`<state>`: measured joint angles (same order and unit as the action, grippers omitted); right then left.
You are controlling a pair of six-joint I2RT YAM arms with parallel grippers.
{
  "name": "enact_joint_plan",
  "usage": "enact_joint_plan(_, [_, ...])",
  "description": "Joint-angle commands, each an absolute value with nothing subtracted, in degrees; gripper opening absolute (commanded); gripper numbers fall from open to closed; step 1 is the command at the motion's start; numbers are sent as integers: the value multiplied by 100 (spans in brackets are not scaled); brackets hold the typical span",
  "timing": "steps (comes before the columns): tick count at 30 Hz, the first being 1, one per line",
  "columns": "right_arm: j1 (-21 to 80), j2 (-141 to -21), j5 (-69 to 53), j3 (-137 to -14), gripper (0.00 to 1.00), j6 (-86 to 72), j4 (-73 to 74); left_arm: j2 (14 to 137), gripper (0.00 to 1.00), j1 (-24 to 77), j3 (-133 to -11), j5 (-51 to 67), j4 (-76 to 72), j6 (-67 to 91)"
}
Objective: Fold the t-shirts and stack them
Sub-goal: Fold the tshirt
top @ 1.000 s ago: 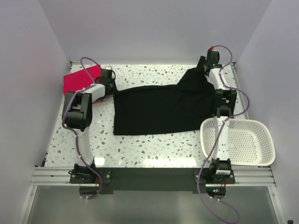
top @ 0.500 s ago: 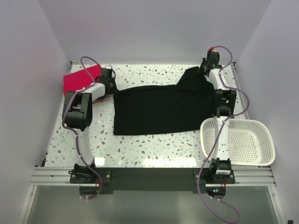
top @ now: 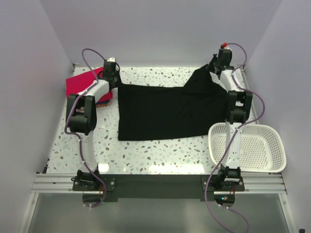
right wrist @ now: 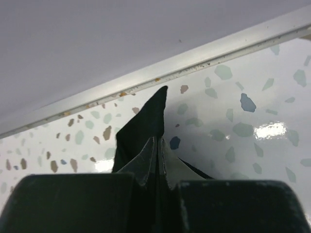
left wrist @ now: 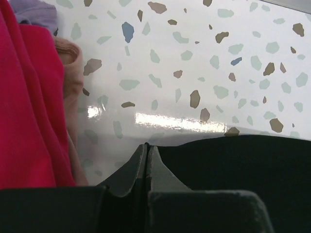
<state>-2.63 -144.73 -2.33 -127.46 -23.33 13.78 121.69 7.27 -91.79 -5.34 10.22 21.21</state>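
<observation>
Black t-shirt: gripped at both far corners.

Left jaws: pressed together. In the left wrist view the dark fingertips meet along a thin seam. The shirt's edge runs off to the right from their tip, so they pinch its far-left corner.

Right jaws: also closed on the cloth. A pointed peak of black fabric sticks up past the tips, close to the pale strip where the table meets the back wall.

Fabric: matte, soft, no sheen. It spreads as a broad, roughly rectangular sheet across the middle of the table. Its near edge lies flat. The right part is gathered into folds that rise toward the right jaws.

Table surface: glossy white terrazzo with grey, brown and blue flecks and a bright streak of reflected light.

Far-left corner: pinkish-red t-shirt, folded into a flat rectangle on top of a stack. A salmon fold and a lilac one show beside it in the left wrist view. The stack sits near the black shirt's left edge, and table shows between them.

Near right: white mesh basket, plastic, rounded-rectangular and perforated all over. The right arm crosses above its left rim. Whether the basket's far-left rim touches the black shirt's near-right corner cannot be told.
</observation>
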Motion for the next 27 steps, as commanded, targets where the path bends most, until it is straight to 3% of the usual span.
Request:
enact_joint_plan(1, [-246, -13413, -317, -12412, 0, -2444, 642, 11875, 0, 738, -9185, -615, 835, 1942])
enact_joint_plan(19, [-246, -10882, -27, -8897, 0, -1987, 290, 10372, 0, 738, -7305, -378, 211, 1916])
enact_joint_plan(27, [-255, -9880, 518, -7885, 0, -1670, 570, 9844, 0, 747, -6417, -325, 150, 1969])
